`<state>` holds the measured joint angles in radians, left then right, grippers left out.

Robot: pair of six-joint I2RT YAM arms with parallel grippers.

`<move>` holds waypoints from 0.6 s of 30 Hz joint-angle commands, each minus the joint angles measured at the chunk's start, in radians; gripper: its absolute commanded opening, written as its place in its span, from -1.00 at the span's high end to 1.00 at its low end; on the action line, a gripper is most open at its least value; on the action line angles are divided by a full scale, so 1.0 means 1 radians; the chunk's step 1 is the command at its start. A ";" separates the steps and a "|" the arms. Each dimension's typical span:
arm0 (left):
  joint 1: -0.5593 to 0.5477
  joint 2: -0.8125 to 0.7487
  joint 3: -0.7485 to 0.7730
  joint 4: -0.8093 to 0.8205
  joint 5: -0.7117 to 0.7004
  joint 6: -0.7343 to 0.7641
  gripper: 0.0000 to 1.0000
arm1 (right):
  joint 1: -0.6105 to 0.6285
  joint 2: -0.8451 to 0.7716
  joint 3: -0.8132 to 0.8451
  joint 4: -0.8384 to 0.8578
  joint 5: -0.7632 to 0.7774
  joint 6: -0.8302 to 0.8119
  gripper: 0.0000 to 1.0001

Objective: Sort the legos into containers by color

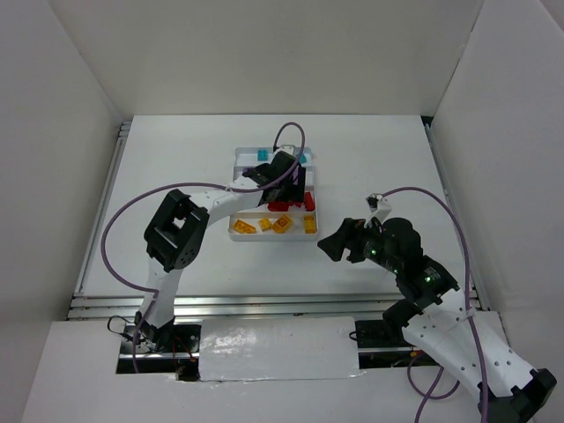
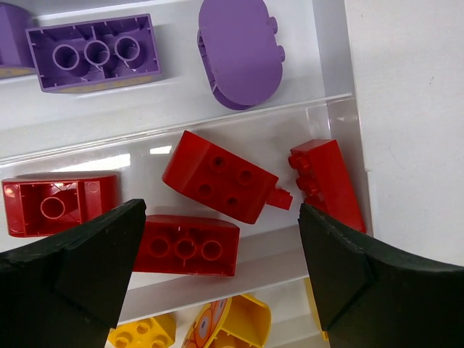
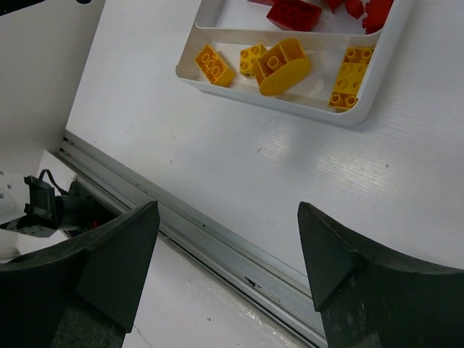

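Both claws spread: left gripper [image 2: 220,217] above red bricks [image 2: 217,185] in tray [image 3: 283,100]; right gripper [image 3: 228,210] over white table [image 3: 217,159]. White walls [image 1: 264,53] around.

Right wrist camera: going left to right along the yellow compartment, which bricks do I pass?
studs-down yellow brick → small yellow brick → rounded yellow brick, hollow side showing → long yellow brick at the right end.
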<state>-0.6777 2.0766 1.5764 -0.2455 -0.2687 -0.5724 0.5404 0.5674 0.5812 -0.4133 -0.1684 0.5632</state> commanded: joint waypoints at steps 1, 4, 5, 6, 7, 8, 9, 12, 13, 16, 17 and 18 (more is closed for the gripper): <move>-0.002 -0.050 0.007 0.015 -0.032 0.022 -0.99 | -0.002 0.009 0.019 0.013 0.009 -0.014 -0.68; -0.002 -0.068 0.017 -0.015 -0.064 0.016 -0.99 | -0.002 0.011 0.022 0.008 0.021 -0.014 -0.68; -0.002 -0.081 0.013 -0.017 -0.073 0.008 -0.99 | -0.005 0.014 0.023 0.004 0.038 -0.011 -0.68; -0.002 -0.117 0.004 -0.015 -0.079 0.005 -0.99 | -0.002 0.014 0.025 -0.002 0.062 -0.005 -0.69; -0.002 -0.140 -0.019 -0.011 -0.096 -0.004 -0.99 | -0.003 0.018 0.031 -0.027 0.140 0.015 -0.74; -0.002 -0.168 -0.035 -0.009 -0.108 -0.012 -0.99 | -0.002 0.025 0.035 -0.039 0.180 0.029 -0.76; -0.002 -0.228 -0.067 -0.006 -0.121 -0.018 -0.99 | -0.006 0.034 0.040 -0.054 0.238 0.061 -0.80; -0.002 -0.350 -0.105 -0.050 -0.194 -0.047 -0.99 | -0.025 0.092 0.072 -0.166 0.453 0.159 -0.99; -0.002 -0.378 -0.113 -0.095 -0.211 -0.053 -0.99 | -0.037 0.103 0.077 -0.188 0.502 0.184 -0.99; -0.002 -0.483 -0.162 -0.175 -0.248 -0.087 -0.99 | -0.100 0.141 0.094 -0.263 0.656 0.262 -0.99; -0.002 -0.510 -0.180 -0.233 -0.250 -0.112 -0.99 | -0.150 0.149 0.094 -0.271 0.694 0.274 -0.99; -0.002 -0.568 -0.228 -0.257 -0.238 -0.124 -0.99 | -0.183 0.164 0.092 -0.265 0.678 0.258 -0.99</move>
<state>-0.6777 1.6043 1.4170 -0.3744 -0.4587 -0.6361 0.4267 0.7128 0.6250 -0.6003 0.3275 0.7506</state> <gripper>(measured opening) 0.994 0.994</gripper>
